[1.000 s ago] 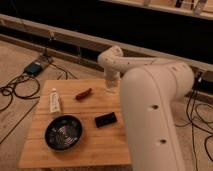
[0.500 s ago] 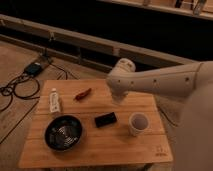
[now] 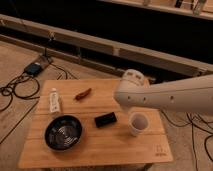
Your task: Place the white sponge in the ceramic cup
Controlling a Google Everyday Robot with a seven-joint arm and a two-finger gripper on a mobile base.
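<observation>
Jaws closed, hidden behind my white arm [image 3: 170, 97]
The small white round ceramic cup [image 3: 139, 123] stands just beneath that arm on the wooden desk [image 3: 100, 150].

On the wooden table [image 3: 125, 150], a black ridged bowl [image 3: 62, 132] sits at seven o'clock, a white tube [image 3: 54, 101] at nine, a red object [image 3: 83, 94] at eleven, and a small black block [image 3: 105, 120] at centre.

Arm [image 3: 165, 97] over ceramic cup [image 3: 139, 125], end effector hidden

Table [image 3: 100, 147] — bowl [image 3: 52, 132]; ceramic cup [image 3: 136, 130]; tube [image 3: 54, 101]; black block [image 3: 105, 120]; red object [image 3: 83, 94].
</observation>
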